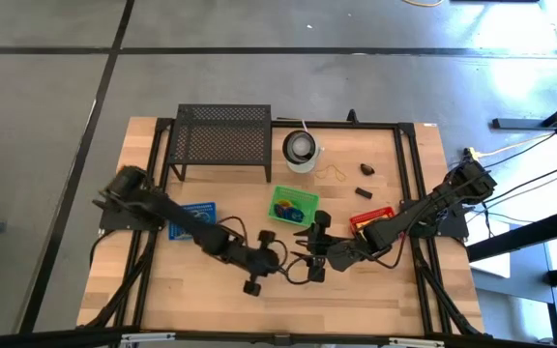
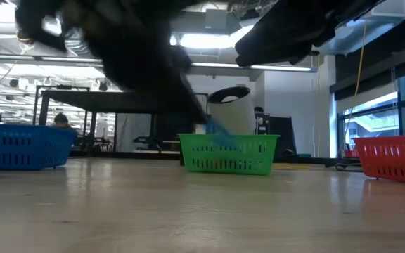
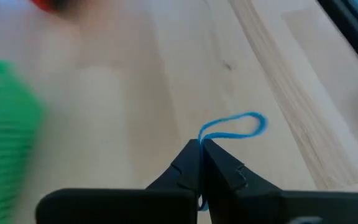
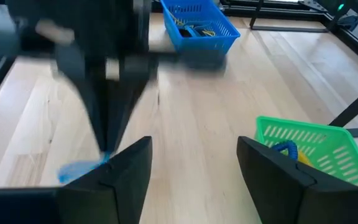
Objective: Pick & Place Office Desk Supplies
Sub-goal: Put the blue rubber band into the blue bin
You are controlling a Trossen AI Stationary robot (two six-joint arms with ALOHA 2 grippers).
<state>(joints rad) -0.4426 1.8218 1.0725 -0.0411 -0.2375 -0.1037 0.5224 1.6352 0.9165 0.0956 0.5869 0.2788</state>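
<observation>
Near the front middle of the wooden table point(image 1: 191, 290), the left gripper point(image 3: 201, 149) has its fingers pinched tight on a blue loop point(image 3: 235, 127), which sticks out past the fingertips just above the wood. Facing it from close by, the right gripper point(image 4: 194, 165) holds its fingers wide apart with nothing between them. Just behind both stands a green basket point(image 1: 293, 204) with blue and yellow items inside; a blue basket point(image 1: 192, 218) sits to its left, a red basket point(image 1: 371, 218) to its right.

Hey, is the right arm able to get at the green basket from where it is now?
Probably yes. The right gripper is open, and bare table lies between it and the green basket. The left gripper, shut on a blue loop, is off to the other side.
</observation>
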